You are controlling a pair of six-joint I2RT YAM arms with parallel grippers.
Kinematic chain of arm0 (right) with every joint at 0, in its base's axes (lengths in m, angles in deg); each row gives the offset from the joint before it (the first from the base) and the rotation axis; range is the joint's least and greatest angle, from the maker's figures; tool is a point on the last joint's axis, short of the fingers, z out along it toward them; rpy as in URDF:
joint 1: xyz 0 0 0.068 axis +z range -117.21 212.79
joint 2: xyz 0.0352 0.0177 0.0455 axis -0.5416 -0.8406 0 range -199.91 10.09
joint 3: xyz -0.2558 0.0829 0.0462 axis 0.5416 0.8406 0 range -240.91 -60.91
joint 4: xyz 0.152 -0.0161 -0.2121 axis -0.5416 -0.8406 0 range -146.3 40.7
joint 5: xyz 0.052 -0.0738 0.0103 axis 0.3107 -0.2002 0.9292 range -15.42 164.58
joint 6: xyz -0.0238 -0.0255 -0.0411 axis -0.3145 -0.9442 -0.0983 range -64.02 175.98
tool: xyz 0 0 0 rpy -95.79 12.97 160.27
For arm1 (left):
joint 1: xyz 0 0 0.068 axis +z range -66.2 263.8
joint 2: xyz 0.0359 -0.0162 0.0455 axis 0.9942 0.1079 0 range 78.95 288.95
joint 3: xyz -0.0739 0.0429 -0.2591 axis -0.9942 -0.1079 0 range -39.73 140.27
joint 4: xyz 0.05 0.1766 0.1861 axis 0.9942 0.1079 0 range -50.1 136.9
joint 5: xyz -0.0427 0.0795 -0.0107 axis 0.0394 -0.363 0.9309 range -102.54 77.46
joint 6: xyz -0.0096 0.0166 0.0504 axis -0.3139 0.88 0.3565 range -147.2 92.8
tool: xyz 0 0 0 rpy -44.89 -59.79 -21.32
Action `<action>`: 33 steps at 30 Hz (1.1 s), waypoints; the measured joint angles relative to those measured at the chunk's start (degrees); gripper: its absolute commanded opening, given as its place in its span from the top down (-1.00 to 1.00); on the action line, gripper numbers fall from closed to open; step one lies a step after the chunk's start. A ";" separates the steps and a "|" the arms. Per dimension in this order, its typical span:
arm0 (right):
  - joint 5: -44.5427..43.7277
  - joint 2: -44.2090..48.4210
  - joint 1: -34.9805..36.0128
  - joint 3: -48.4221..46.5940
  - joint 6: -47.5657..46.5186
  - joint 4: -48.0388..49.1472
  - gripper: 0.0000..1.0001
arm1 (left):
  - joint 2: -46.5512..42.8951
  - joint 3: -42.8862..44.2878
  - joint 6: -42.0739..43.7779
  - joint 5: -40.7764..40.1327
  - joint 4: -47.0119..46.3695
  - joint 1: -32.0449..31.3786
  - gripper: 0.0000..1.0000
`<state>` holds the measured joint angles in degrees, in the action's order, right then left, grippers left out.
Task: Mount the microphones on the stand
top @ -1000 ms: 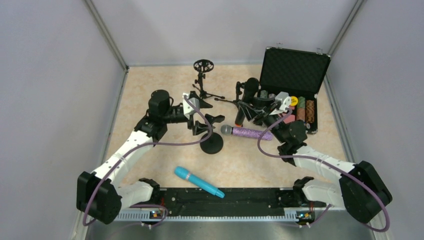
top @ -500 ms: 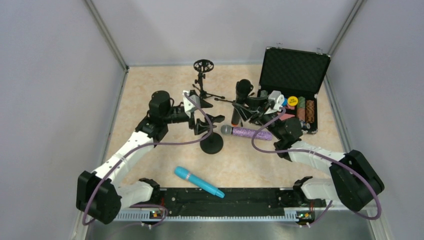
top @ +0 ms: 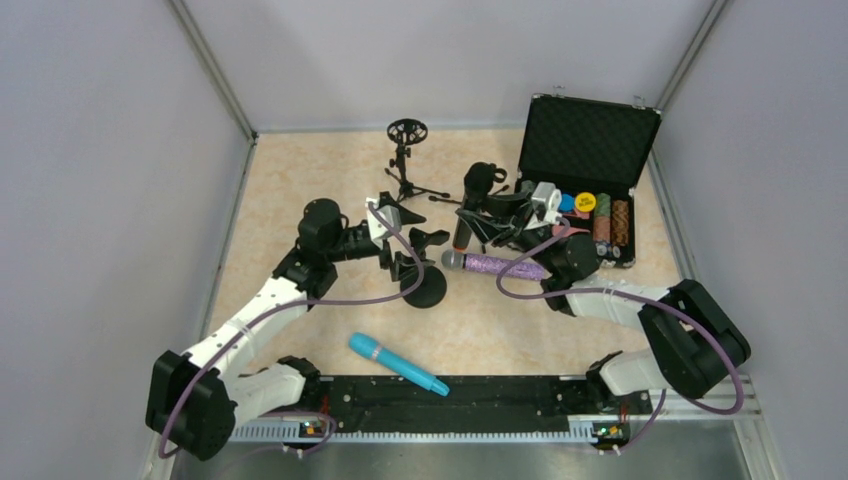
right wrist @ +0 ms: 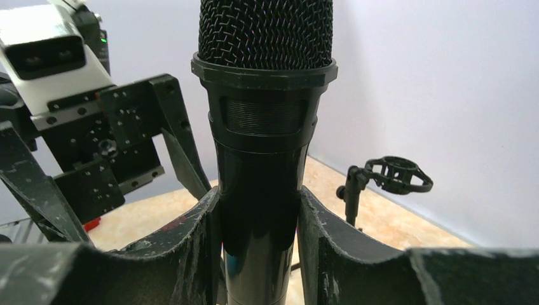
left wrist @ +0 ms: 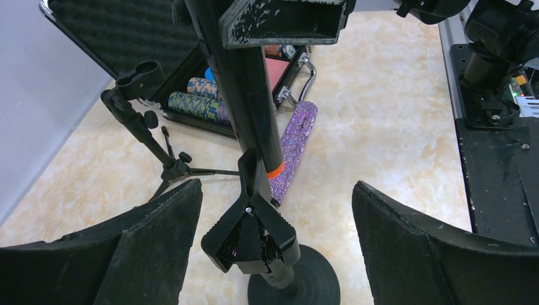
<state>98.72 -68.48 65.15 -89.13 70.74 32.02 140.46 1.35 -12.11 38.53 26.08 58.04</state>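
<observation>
The all-black microphone (right wrist: 264, 127) stands upright with my right gripper (right wrist: 257, 197) shut on its body. In the left wrist view its orange end ring (left wrist: 274, 171) sits right at the upper jaws of the stand's spring clip (left wrist: 254, 229). The stand (top: 425, 288) has a round black base. My left gripper (left wrist: 276, 190) is open wide, one finger on each side of the clip, touching nothing. The purple glitter microphone (top: 497, 266) lies flat just right of the stand. Near the front rail lies the cyan microphone (top: 398, 363).
A tripod stand with a round shock mount (top: 407, 131) stands at the back. A second small tripod stand (left wrist: 136, 114) is behind the clip stand. An open black case (top: 590, 140) with poker chips sits at the back right.
My right arm has carried the black microphone left, over to the stand's clip. My left gripper has opened a little wider around the clip.
</observation>
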 measured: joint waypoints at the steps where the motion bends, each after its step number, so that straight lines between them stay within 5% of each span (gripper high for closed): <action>1: 0.17 0.00 -0.02 0.00 0.17 0.33 1.00 | 0.11 0.00 0.02 -0.11 0.00 -0.17 -0.83; 21: 2.32 -1.18 -0.02 0.00 3.04 3.41 1.00 | 3.74 0.00 2.80 -4.68 1.90 -0.55 -0.68; 22: 2.45 -1.27 -0.02 0.00 3.10 3.52 1.00 | 3.85 0.00 3.02 -4.87 2.10 -0.55 -0.58; 24: 2.67 -1.64 -0.02 -0.04 3.48 3.56 1.00 | 3.98 0.00 3.34 -5.44 2.27 -0.55 0.88; 25: 2.82 -1.86 -0.02 -0.09 3.56 3.56 1.00 | 3.98 0.00 3.39 -5.64 2.40 -0.55 1.00; 33: 4.39 -6.03 0.31 -3.04 5.44 3.85 1.00 | 4.02 0.44 4.26 -5.70 1.95 -0.52 1.00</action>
<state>103.12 -74.51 65.46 -92.17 76.19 35.87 144.49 1.79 -7.85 32.83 28.02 57.52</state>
